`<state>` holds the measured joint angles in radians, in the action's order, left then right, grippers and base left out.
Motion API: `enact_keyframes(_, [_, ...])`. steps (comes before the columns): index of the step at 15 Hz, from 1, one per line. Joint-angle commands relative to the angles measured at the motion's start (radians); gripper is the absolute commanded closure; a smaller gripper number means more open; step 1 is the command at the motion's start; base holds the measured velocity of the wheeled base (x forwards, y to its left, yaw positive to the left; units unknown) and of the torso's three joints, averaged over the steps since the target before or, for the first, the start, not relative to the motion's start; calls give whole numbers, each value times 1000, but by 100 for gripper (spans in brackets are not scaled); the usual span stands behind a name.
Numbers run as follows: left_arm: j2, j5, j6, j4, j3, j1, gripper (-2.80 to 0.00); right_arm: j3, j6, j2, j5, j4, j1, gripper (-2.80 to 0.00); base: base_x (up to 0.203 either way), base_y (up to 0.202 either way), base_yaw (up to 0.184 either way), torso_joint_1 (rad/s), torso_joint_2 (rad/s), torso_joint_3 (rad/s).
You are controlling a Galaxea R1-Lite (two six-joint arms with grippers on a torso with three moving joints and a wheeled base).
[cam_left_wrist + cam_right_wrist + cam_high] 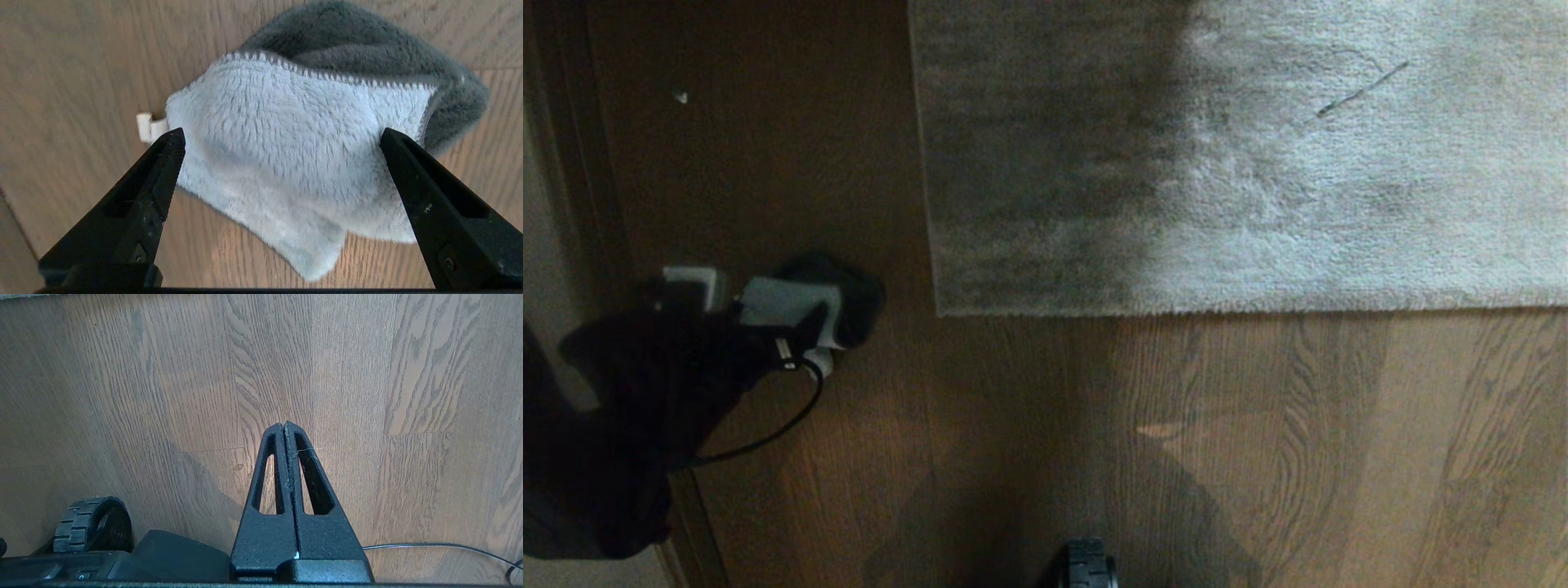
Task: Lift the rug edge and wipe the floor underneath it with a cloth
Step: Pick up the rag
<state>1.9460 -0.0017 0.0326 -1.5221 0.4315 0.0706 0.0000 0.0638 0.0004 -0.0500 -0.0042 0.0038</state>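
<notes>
Left gripper [282,139]: spread wide, straddling the cloth [286,163] on the floor [81,61], directly beneath.
Right gripper [284,426]: pressed together, parked.
Rug edge [1176,309]: well apart, rightward.

Left hand [282,136] spread wide, pointing down, right hand [284,425] closed

Matte black tapered fingers [261,486] with long slots, small screws; black cable [768,433]; ribbed rubber wheel [77,526].

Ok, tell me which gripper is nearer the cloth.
Left. The left gripper hangs right over the cloth, jaws open either side. The right gripper, shut, is over bare floor.
</notes>
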Motion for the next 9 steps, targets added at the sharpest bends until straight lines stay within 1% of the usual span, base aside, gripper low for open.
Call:
enact_keyframes(1, [29, -3, 0, -48, 32, -3, -280, 0, 1, 0, -1, 0, 1, 0, 0, 0, 0, 0, 0, 0])
enact_keyframes(3, [42, -3, 0, -48, 50, -6, -280, 0, 1, 0, -1, 0, 1, 0, 0, 0, 0, 0, 0, 0])
enact_keyframes(9, [47, -3, 0, -48, 49, -8, -280, 0, 1, 0, -1, 0, 1, 0, 0, 0, 0, 0, 0, 0])
